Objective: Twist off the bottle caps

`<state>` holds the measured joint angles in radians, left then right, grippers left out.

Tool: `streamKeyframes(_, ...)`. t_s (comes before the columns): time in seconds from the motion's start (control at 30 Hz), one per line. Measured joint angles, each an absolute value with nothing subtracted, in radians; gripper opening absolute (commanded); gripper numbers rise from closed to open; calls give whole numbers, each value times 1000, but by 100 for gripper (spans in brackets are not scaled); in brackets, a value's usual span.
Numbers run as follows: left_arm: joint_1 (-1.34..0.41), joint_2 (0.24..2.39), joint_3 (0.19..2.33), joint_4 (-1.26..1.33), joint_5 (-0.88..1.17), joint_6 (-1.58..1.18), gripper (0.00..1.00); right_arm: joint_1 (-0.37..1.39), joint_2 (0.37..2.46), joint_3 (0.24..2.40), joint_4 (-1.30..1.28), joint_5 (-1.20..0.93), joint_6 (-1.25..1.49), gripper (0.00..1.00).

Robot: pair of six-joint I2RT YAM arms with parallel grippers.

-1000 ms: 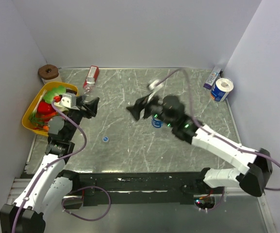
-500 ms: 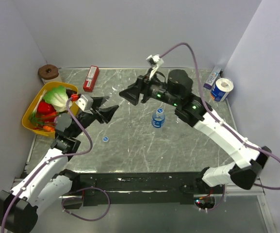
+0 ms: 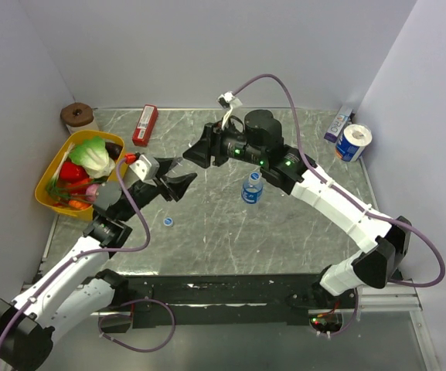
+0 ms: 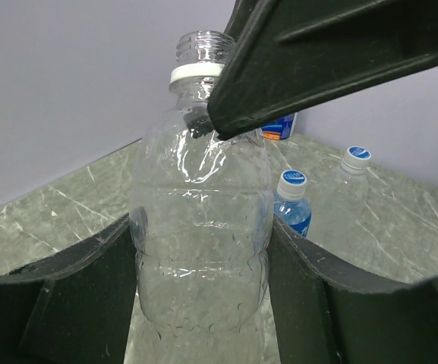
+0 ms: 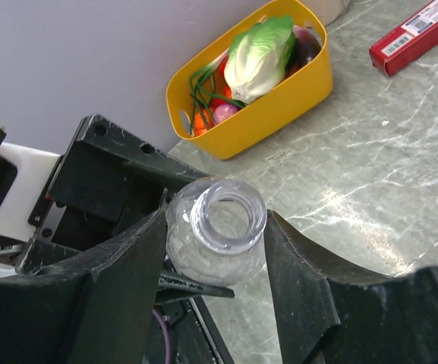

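Both arms have swung inward and now meet over the table. Nearest, a loose blue cap lies on it. Beyond, the left gripper is clamped on an uncapped bottle. The right gripper has a jaw on either side of its open neck; whether they grip it I cannot tell. Farther off stand a capped blue-label bottle and a capped clear one.
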<state>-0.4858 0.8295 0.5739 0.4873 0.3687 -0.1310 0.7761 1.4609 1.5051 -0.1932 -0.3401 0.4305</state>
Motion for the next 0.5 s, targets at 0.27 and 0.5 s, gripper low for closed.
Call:
streamKeyframes(0.27,-500,830,582,475,342,-111,45,773,1461,1498,-166,-321,459,34)
streamKeyframes(0.5,-509,830,593,454,320,-98,73,772,1461,1496,-149,-306,478,0)
